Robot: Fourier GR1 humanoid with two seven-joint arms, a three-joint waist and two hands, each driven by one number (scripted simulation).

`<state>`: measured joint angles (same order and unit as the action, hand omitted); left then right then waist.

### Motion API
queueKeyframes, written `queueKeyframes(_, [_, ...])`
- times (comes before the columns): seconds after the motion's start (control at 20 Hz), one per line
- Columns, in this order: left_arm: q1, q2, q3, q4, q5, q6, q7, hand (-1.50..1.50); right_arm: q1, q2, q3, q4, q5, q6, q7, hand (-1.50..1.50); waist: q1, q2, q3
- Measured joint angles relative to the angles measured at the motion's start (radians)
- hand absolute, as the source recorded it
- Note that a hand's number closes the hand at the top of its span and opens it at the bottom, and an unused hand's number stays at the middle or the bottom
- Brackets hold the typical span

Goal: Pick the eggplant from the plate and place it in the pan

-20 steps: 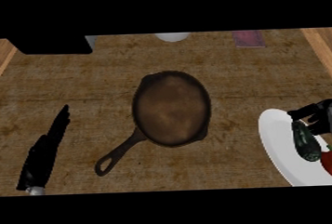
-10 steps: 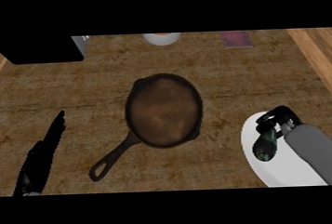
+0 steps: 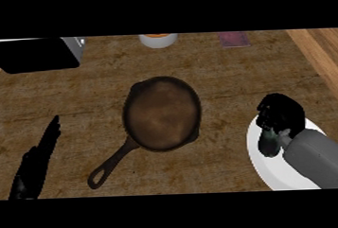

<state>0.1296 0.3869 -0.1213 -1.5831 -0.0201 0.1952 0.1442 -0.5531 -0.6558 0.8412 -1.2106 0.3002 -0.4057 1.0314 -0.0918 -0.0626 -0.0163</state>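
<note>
A dark cast-iron pan [image 3: 161, 115] lies mid-counter, handle pointing to the lower left, with nothing in it. At the right edge sits a white plate [image 3: 255, 150]. My right hand [image 3: 280, 113] is down over the plate's upper part, fingers curled round the eggplant [image 3: 269, 143]. Only the eggplant's dark, greenish end shows, beside my wrist. The grey forearm covers much of the plate. My left hand [image 3: 35, 170] rests at the lower left with fingers straight, holding nothing.
A black appliance [image 3: 31, 54] stands at the back left. A white cup with orange contents [image 3: 158, 39] and a purple item [image 3: 233, 39] sit along the back edge. A raised wooden border [image 3: 328, 58] runs down the right side.
My right hand has shifted left over the plate and its fingers have curled down onto the eggplant. More forearm shows now. The left hand and the pan have kept their places.
</note>
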Motion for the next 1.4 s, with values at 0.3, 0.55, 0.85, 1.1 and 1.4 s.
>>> queueKeyframes(0.3, [0.004, 0.009, 0.014, -0.013, 0.011, -0.009, 0.000, 0.00, -0.095, -0.039, 0.026, -0.191, 0.261, -0.018, 0.065, 1.50, 0.007, 0.009, 0.006])
queueKeyframes(0.55, [-0.004, -0.001, 0.004, -0.012, 0.009, -0.017, -0.014, 0.00, -0.131, 0.014, -0.001, -0.332, 0.421, 0.025, 0.156, 1.50, 0.031, 0.029, 0.010])
queueKeyframes(0.85, [-0.020, -0.014, -0.016, -0.016, -0.006, -0.027, -0.026, 0.00, -0.158, 0.173, -0.084, -0.346, 0.531, 0.064, 0.198, 1.50, 0.071, 0.049, 0.014])
queueKeyframes(1.1, [-0.055, -0.023, -0.023, -0.007, -0.014, -0.038, -0.020, 0.00, -0.198, 0.338, -0.177, -0.185, 0.568, 0.048, 0.155, 1.50, 0.099, 0.062, 0.015])
queueKeyframes(1.4, [-0.070, -0.032, -0.031, -0.016, -0.021, -0.050, -0.015, 0.00, -0.240, 0.492, -0.293, 0.113, 0.555, -0.011, 0.062, 1.50, 0.121, 0.071, 0.016])
